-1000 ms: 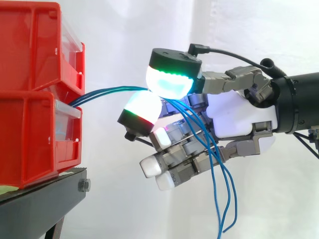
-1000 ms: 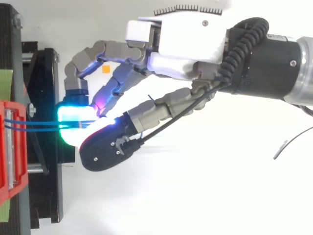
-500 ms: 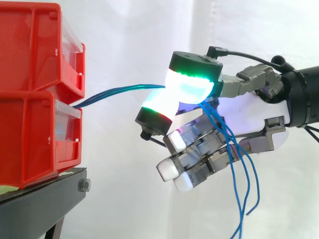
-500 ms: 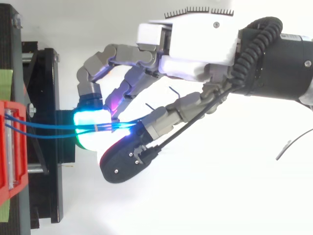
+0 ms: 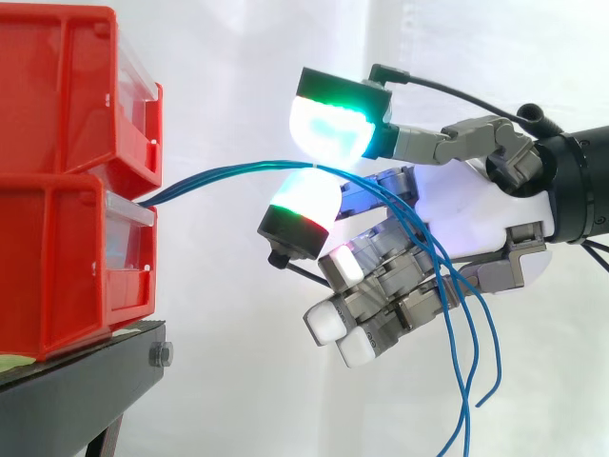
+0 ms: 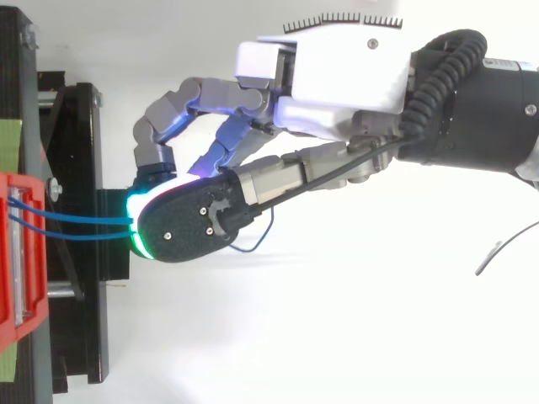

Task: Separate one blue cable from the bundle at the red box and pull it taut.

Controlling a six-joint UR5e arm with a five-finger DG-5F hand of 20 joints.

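A bundle of blue cables (image 5: 219,173) runs out of the gap between two stacked red bins (image 5: 67,190) toward my hand (image 5: 466,214). The cables pass between two glowing pads: the upper pad (image 5: 328,129) stands a little above them and the lower pad (image 5: 304,200) lies just under them. Past the pads the cables drape across the curled fingers, and their loose ends (image 5: 466,381) hang down. In the top view two cable strands (image 6: 84,227) leave the red bin (image 6: 17,252) and vanish under the hand (image 6: 337,76).
The red bins sit on a black stand (image 5: 86,381) at the left, also seen from above (image 6: 76,151). A white curtain hangs behind everything. Open air lies below and to the right of the hand.
The upper pad has lifted off the cables, so the pinch seen half a second ago has parted. Earlier the hand drew back to the right with the cables.
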